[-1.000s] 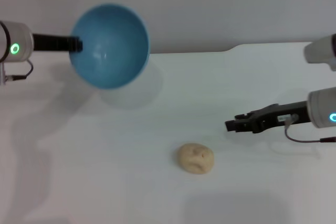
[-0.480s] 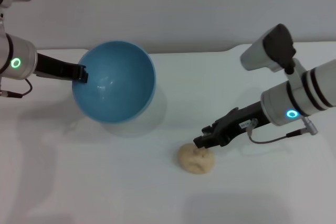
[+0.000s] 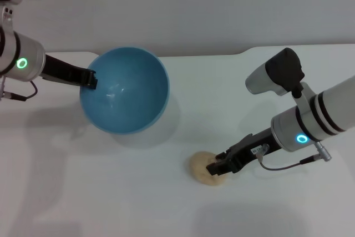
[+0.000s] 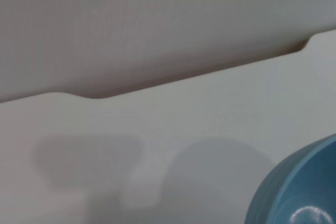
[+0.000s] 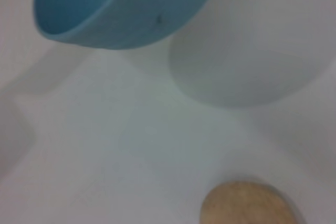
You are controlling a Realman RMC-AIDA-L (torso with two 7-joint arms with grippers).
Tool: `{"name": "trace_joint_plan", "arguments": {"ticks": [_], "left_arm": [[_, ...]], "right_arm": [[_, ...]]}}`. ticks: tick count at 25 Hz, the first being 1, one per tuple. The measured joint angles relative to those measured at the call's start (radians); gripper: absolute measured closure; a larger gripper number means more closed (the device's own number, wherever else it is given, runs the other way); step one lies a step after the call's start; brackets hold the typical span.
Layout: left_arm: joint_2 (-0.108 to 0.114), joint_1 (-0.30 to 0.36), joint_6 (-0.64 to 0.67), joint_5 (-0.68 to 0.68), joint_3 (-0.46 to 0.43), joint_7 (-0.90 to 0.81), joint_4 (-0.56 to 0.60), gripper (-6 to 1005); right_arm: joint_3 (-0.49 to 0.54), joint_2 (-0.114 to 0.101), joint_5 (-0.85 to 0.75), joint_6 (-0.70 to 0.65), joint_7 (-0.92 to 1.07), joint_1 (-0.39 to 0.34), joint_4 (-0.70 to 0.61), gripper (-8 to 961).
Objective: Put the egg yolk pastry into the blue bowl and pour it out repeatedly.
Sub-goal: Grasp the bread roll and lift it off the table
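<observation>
- Left gripper (image 3: pixel 89 77), mid-left of head view, fingers pinched on the rim of the bowl (image 3: pixel 124 90); bowl held off the desk (image 3: pixel 111 192), judging by the shadow under it.
- Bowl tilted, opening faces the camera and a bit toward the pastry side; looks like it is kept ready to receive, not set down.
- Bowl inside is empty: smooth glossy light blue, thin rim, small highlights near the bottom.
- Right gripper (image 3: pixel 217 168), lower centre-right of head view, is down at the pastry (image 3: pixel 201 166), its tip overlapping the pastry's right side.
- Right fingers: cannot tell if they are spread or closed on the pastry; the tip is dark and hides the contact.
- Pastry lies on the desk, lower centre of the frame, well apart from the bowl, below and right of it.
- Right arm reaches in low from the right, which fits a slanted, mostly top-down grab rather than a side-on one.
- Pastry look: small round lump, pale tan-beige, matte, far smaller than the bowl; in the right wrist view only its upper part shows at the bottom edge (image 5: pixel 245 204), smooth there.
- Step, I judge: picking up the pastry; putting it in the bowl not yet done.
- Left wrist view shows just desk, wall and a slice of the bowl, outside (image 4: pixel 299 190) and glossy inside, at lower right.
</observation>
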Motion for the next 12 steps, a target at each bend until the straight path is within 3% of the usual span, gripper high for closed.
{"name": "trace_joint_plan", "arguments": {"ticks": [8, 12], "left_arm": [[-0.001, -0.007, 0.002, 0.002, 0.034, -0.001, 0.000, 1001], [-0.002, -0.008, 0.004, 0.002, 0.039, -0.001, 0.000, 998]], "right_arm": [[-0.002, 0.004, 0.037, 0.088, 0.001, -0.013, 0.028, 597], [0.001, 0.004, 0.068, 0.098, -0.019, -0.026, 0.026, 658]]}}
